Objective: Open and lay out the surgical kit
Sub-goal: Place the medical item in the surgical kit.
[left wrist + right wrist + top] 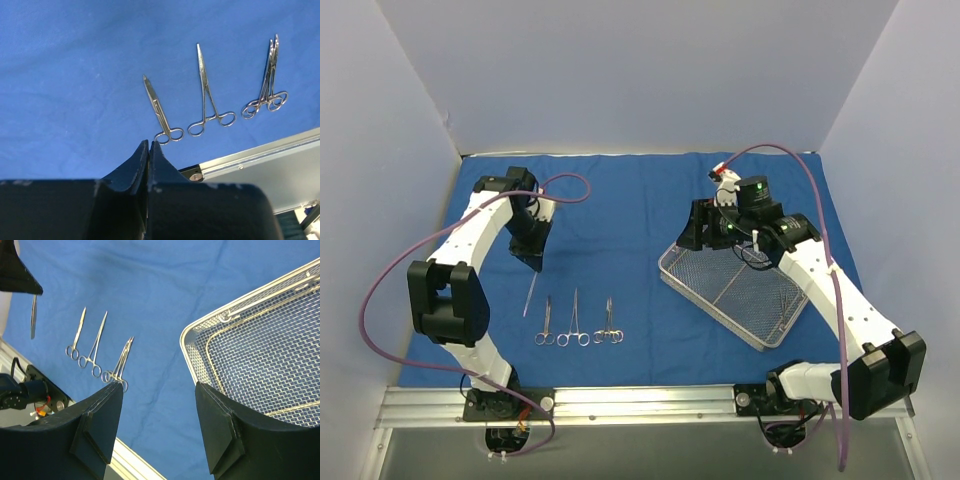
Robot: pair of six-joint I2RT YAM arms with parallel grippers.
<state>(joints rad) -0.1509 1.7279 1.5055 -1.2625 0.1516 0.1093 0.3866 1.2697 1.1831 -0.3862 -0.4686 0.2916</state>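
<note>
Nearest the arm bases a metal rail (640, 400) runs along the table edge, and just beyond it begins the blue cloth wrap (620, 200), opened flat and covering the table out to the back wall. On the cloth close to that near edge lie three ring-handled steel instruments in a neat row, handles toward the rail and tips pointing away: the left clamp (544, 322), the middle clamp (574, 320) and the right clamp (609, 322), near one another but not touching. The right one looks doubled in the left wrist view, and I cannot tell whether it is one piece or two stacked. Just left of the row and a little farther out, the left gripper (534, 262) is clenched on the top of a slim pair of tweezers (530, 295), which hangs tip-down over the cloth beside the left clamp — in the wrist view its fingers are pressed tight together. Over on the right side the wire-mesh tray (260, 350) sits on the cloth, turned at an angle to the table edge, well apart from the row. One more ring-handled instrument (226, 316) lies inside it along one rim. The right gripper (159, 390) hangs above the tray's corner nearest the middle of the table, fingers spread wide — holding nothing.
</note>
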